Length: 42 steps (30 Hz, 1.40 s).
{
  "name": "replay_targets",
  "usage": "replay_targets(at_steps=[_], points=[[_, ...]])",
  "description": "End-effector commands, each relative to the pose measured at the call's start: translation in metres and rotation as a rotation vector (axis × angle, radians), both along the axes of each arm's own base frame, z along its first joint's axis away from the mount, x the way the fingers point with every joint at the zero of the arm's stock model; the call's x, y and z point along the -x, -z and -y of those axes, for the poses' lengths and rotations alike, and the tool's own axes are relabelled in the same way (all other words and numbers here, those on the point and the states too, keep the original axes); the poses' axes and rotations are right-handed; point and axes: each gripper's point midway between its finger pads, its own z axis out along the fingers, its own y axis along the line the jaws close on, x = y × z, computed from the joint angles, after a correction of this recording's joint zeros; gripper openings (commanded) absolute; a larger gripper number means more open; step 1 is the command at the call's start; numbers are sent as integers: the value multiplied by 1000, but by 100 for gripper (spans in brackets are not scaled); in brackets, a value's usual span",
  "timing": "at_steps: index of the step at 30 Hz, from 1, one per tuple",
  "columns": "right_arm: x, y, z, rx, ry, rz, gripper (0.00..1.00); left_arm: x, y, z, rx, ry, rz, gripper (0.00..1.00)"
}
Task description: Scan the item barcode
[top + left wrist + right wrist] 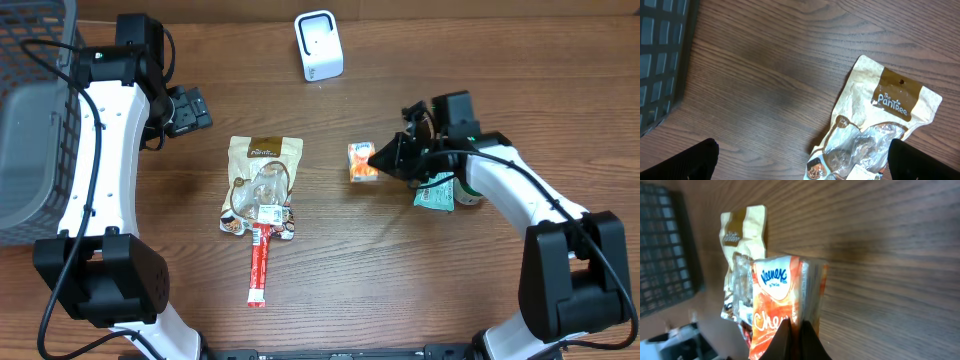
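My right gripper (382,158) is shut on the edge of an orange Kleenex tissue pack (362,162), right of the table's centre. In the right wrist view the pack (785,290) is held up off the table with the gripper (796,341) pinching its near end; no barcode shows on it. The white barcode scanner (319,45) stands upright at the back centre, well apart from the pack. My left gripper (192,108) hovers open at the back left with nothing in it. In its own view the open gripper (805,162) looks down beside the top end of a beige snack bag (880,115).
The beige snack bag (262,185) lies left of centre, with a red stick packet (259,265) just below it. A green packet (437,190) lies under my right arm. A dark wire basket (30,130) fills the far left edge.
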Motion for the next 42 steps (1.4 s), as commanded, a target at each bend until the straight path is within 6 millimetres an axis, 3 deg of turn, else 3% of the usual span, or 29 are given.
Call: replay_targets(at_steps=[1,10,14,18,24,26,27,31,35,37,42], points=[[-33,-37,10,172,93,94,4,-2,-3,-3,-9,-5,11,100],[-63,-146,-2,220,145,258,4,-2,-3,-3,-9,-5,11,100],[-67,-166,-2,217,156,300,4,-2,-3,-3,-9,-5,11,100],[-76,-164,12,315,198,345,4,-2,-3,-3,-9,-5,11,100],[-88,-176,14,356,160,445,3,-2,-3,-3,-9,-5,11,100],[-93,-185,17,356,170,452,3,-2,-3,-3,-9,-5,11,100],[-102,-202,20,379,146,481,3,-2,-3,-3,-9,-5,11,100],[-130,-240,6,436,85,697,4,-2,-3,-3,-9,-5,11,100],[-161,-231,-2,765,47,867,4,-2,-3,-3,-9,-5,11,100],[-171,-221,-12,828,2,907,4,-2,-3,-3,-9,-5,11,100],[-206,-171,-40,991,-90,969,4,-2,-3,-3,-9,-5,11,100]])
